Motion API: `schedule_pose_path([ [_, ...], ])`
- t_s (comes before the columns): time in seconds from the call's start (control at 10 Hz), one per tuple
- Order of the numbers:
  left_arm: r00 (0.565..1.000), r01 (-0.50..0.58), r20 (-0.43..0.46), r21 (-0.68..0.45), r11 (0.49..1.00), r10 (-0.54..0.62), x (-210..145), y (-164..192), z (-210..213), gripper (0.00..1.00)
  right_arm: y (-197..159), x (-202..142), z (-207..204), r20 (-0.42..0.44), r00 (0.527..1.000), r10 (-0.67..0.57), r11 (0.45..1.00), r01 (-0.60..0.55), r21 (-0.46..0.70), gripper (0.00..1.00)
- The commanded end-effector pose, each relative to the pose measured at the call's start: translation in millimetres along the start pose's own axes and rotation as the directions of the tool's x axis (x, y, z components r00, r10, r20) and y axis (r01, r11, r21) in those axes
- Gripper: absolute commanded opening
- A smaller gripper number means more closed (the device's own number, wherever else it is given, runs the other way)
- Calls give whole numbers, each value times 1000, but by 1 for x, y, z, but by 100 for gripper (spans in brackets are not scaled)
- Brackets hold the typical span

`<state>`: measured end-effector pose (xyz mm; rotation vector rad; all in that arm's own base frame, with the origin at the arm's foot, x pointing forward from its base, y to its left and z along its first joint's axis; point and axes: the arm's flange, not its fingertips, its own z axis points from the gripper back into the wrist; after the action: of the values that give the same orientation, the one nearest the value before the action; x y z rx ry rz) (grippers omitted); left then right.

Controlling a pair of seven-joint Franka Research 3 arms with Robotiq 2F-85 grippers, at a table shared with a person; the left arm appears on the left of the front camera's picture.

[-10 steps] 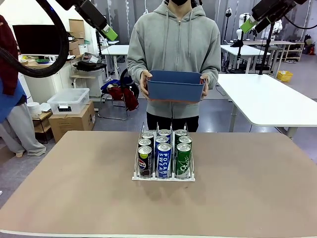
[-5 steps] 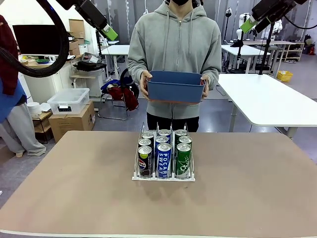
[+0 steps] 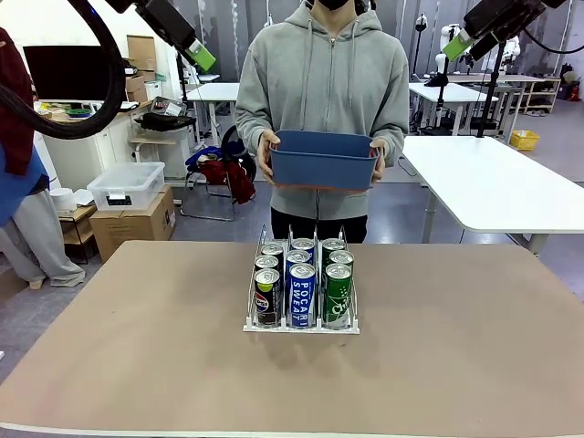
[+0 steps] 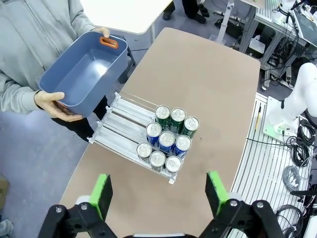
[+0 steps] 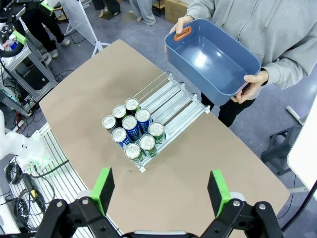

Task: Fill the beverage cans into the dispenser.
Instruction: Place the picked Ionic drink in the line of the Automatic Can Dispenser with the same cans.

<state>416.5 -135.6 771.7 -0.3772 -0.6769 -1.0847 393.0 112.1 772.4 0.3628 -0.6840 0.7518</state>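
The dispenser [image 3: 301, 328] stands in the middle of the brown table, its clear dividers upright. Several beverage cans [image 3: 301, 283] fill the front of its three lanes: black ones on the left, blue-and-white in the middle, green on the right. From above, the cans [image 4: 168, 141] [image 5: 132, 131] crowd one end, and the lanes of the dispenser [image 4: 121, 126] [image 5: 173, 101] behind them are bare. My left gripper [image 3: 201, 58] [image 4: 158, 193] and right gripper [image 3: 458, 44] [image 5: 161, 191] hang high above the table, both open with nothing between the fingers.
A person at the far edge holds an empty blue bin [image 3: 324, 160] [image 4: 81, 74] [image 5: 213, 59] in both hands, above and behind the dispenser. The brown table [image 3: 456, 365] is bare around the rack. A white table [image 3: 497, 182] stands at the back right.
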Motion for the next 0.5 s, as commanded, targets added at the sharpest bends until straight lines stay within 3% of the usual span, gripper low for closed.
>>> schedule_pose_path([
  [0.0,1000,-14,13,14,1000,13,-1,2,5,100,1,0,0,-6,1000,0,1000,0,-3,100],
  [0.4,1000,-1,4,8,1000,1,0,1,4,100,1,0,0,-6,1000,0,1000,0,-3,100],
])
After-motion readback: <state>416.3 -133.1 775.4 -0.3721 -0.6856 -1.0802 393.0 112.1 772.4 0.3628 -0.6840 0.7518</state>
